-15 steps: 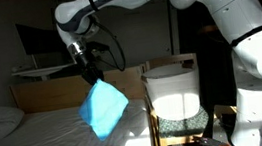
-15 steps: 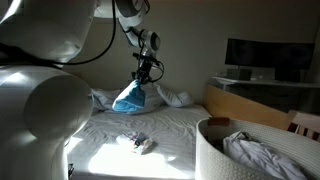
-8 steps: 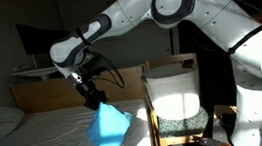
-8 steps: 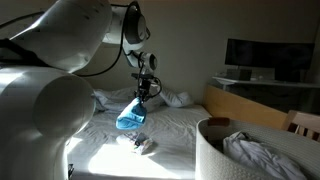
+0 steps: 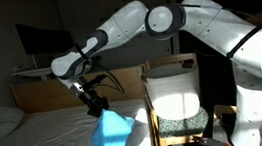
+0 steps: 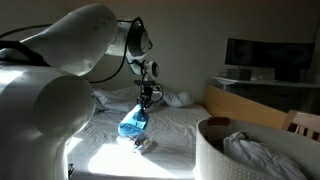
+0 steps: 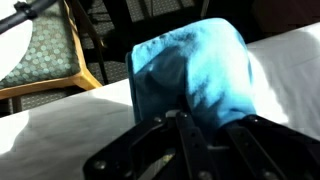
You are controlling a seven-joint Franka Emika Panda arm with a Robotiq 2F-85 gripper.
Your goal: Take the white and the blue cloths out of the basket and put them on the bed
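Gripper (image 5: 94, 101) pinching blue cloth (image 5: 111, 136) tight, frame centre. Cloth hanging straight below jaws, long axis vertical, hem hovering near bed (image 5: 48, 134), beside white cloth (image 6: 143, 145).

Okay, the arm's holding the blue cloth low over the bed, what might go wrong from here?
The blue cloth hangs near the bed's edge in the wrist view, so once dropped it may slide off. The gripper is shut on bunched fabric, which could snag on release. It may also cover the small white cloth.

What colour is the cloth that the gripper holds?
Bright blue; the cloth shows best in the wrist view.
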